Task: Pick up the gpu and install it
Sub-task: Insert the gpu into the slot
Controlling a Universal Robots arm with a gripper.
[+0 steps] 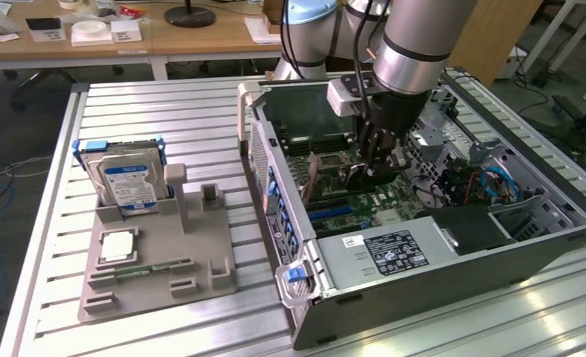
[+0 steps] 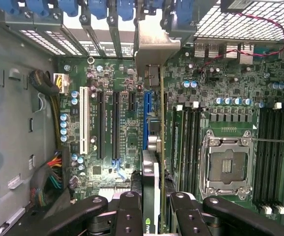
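My gripper (image 1: 378, 165) reaches down into the open computer case (image 1: 571, 223), over the motherboard (image 1: 372, 204). In the wrist view the gpu (image 2: 152, 177) shows edge-on between the black fingers (image 2: 129, 214), and the gripper (image 2: 154, 209) is shut on it. The card's silver bracket (image 2: 154, 49) points at the rear slot openings with the blue latches. The card stands upright right beside the long blue slot (image 2: 146, 118). I cannot tell whether its edge sits in a slot. In the exterior view the gpu (image 1: 358, 177) shows as a dark sliver under the fingers.
On the slatted table at the exterior view's left, a grey fixture (image 1: 159, 279) holds a hard drive (image 1: 129, 182), a square chip (image 1: 117, 245) and a memory stick (image 1: 154, 265). Inside the case are the power supply (image 1: 393, 253), the processor socket (image 2: 229, 162) and cable bundles (image 2: 48, 88).
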